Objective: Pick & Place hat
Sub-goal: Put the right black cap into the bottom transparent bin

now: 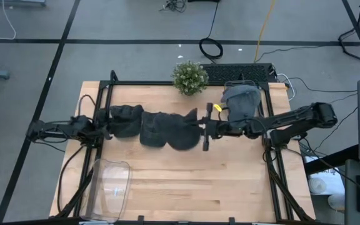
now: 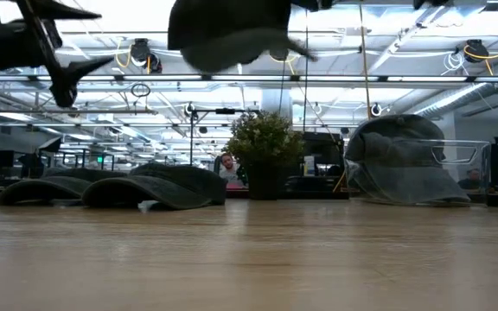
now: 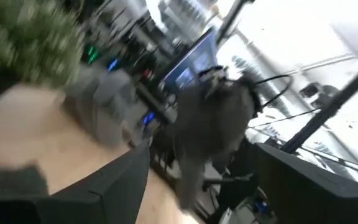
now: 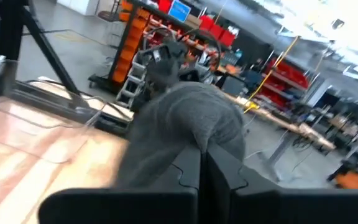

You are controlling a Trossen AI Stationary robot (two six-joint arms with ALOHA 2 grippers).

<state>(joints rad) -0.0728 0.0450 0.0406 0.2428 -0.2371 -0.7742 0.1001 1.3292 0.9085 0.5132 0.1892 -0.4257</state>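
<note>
Two dark hats (image 1: 127, 120) (image 1: 157, 129) lie crown up in a row on the wooden table (image 1: 186, 181). A third dark hat (image 1: 183, 131) hangs high above the table in the low view (image 2: 223, 34), with my right gripper (image 1: 204, 128) shut on it. That gripper reaches in level from the table's right side. My left gripper (image 1: 99, 129) waits high over the leftmost hat in the row, open and with nothing between its fingers (image 3: 123, 186). My right gripper pinches the hat's edge nearest the arm (image 4: 197, 144) between its two shut fingers. The fingers come in level from the table's right side. The hat bulges away beyond the fingertips and hangs clear of the table; whether that edge is brim or back, I cannot tell.
A grey hat (image 1: 241, 100) sits in a clear bin (image 2: 456, 168) at the far right. A small potted plant (image 1: 189, 77) stands at the far edge. Another clear bin (image 1: 111, 187) lies at the near left. Bare wood stretches across the near half.
</note>
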